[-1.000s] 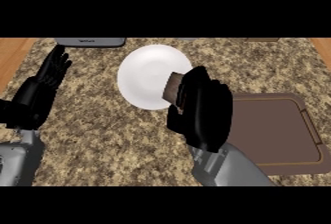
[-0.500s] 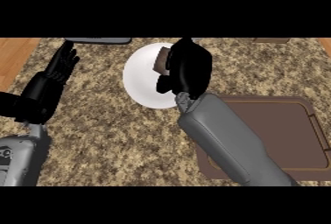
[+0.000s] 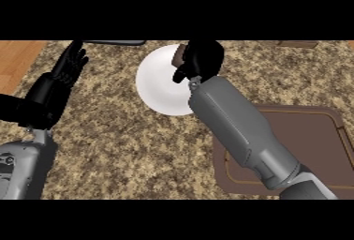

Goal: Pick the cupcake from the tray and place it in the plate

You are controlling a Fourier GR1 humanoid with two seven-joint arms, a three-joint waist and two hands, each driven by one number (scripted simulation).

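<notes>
R black hand [image 3: 200,60] curled round small brown cupcake [image 3: 178,57], held over round white plate [image 3: 160,86]; dark brown rectangular tray [image 3: 314,136] at right; L hand [image 3: 59,79] fingers straight, resting at left.

The counter [image 3: 124,140] is speckled brown stone with a matt, grainy look. The plate [image 3: 155,84] under the right hand's [image 3: 202,58] fingers is smooth, plain white. The tray [image 3: 318,140] is dull brown, smooth-faced. Both forearms look like grey matt plastic; a wood-grain strip [image 3: 17,58] lies beyond the left hand's [image 3: 59,82] fingers.
</notes>
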